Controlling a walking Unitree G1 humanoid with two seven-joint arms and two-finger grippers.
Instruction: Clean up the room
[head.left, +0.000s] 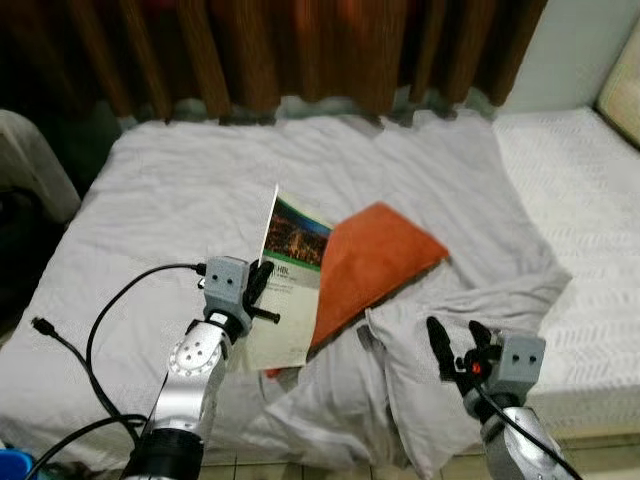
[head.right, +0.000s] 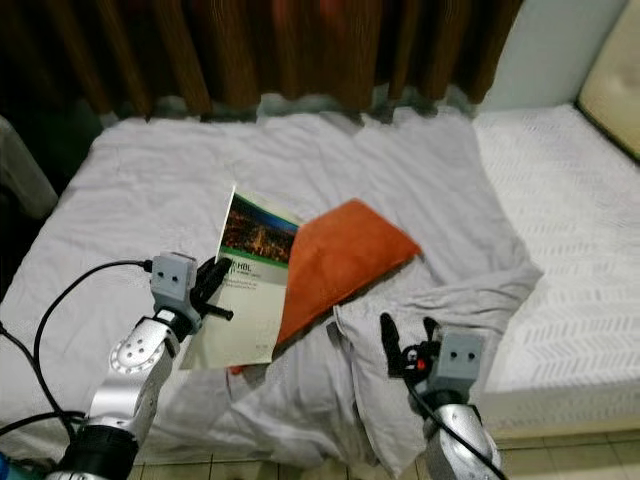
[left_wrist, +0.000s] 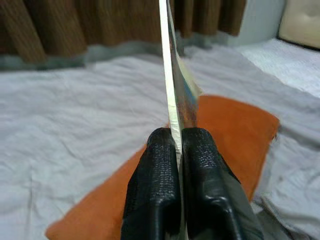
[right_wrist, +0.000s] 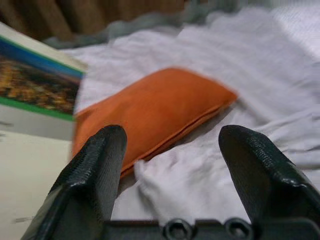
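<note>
Left gripper (head.left: 262, 290) pinches one thin glossy booklet (head.left: 288, 285) by its edge, raised over the wrinkled grey sheet (head.left: 180, 200). One flat orange fabric cushion (head.left: 372, 262) beneath. Right gripper (head.left: 455, 345): fingers apart, empty, above the crumpled sheet.

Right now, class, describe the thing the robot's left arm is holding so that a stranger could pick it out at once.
Start at the bed with the crumpled grey sheet below the brown curtains. Near its front edge the left gripper, jaws shut, lifts a thin magazine by its edge. It overlaps a plain orange cushion; unlike it, the magazine is flat, white, and printed with a green-banded city photo.
</note>
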